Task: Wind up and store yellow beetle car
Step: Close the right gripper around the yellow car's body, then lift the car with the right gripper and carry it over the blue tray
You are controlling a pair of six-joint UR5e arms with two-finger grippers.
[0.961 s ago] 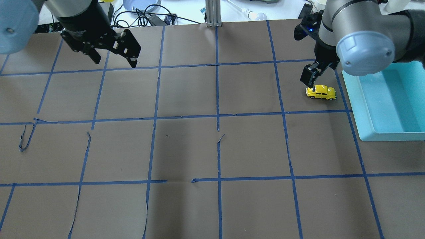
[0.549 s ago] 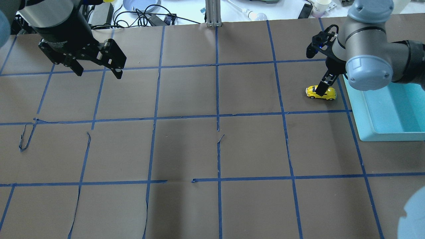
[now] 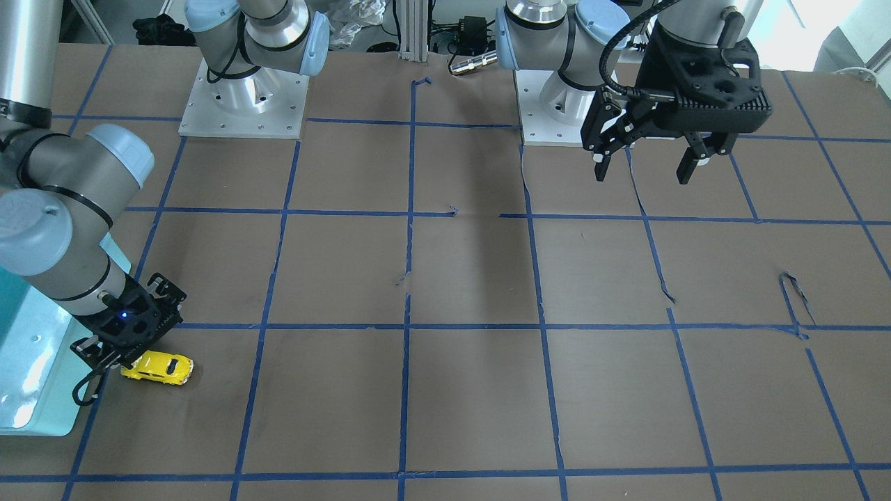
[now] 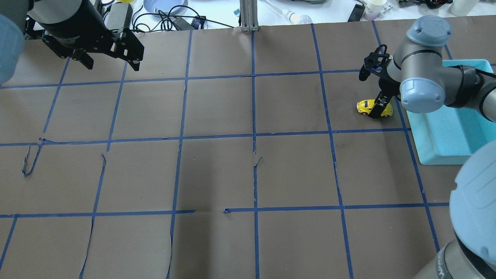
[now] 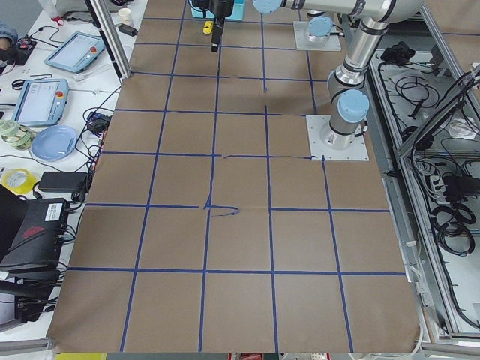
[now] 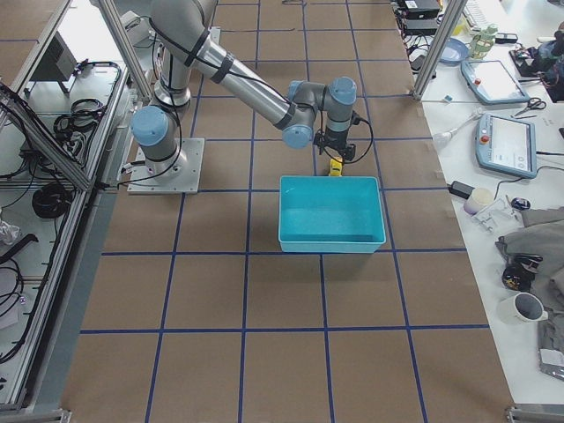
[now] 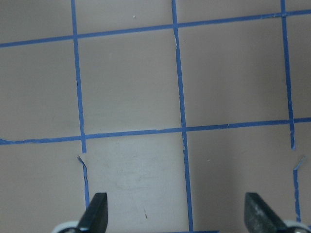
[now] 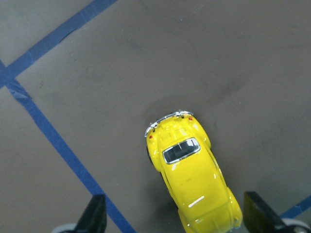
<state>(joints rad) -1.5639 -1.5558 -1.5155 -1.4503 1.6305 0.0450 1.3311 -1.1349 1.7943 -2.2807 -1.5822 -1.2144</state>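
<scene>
The yellow beetle car (image 4: 364, 105) stands on the brown table, just left of the teal bin (image 4: 438, 157). It also shows in the front view (image 3: 161, 367) and the right wrist view (image 8: 192, 179). My right gripper (image 4: 378, 107) is open and low over the car. In the right wrist view its fingertips (image 8: 97, 213) stand on either side of the car's near end without touching it. My left gripper (image 4: 111, 64) is open and empty, held high over the table's far left; the left wrist view (image 7: 177, 213) shows only bare table between its fingers.
Blue tape lines grid the brown paper. The teal bin (image 3: 28, 410) is empty and sits on the table's right side, close to the car. Cables, a plate and cups lie beyond the far edge (image 4: 166, 11). The arm bases (image 3: 243, 104) stand at the robot's side.
My right gripper has come down from just above the car's far side to hover above it. My left gripper has drawn back toward the table's far left edge, still open.
</scene>
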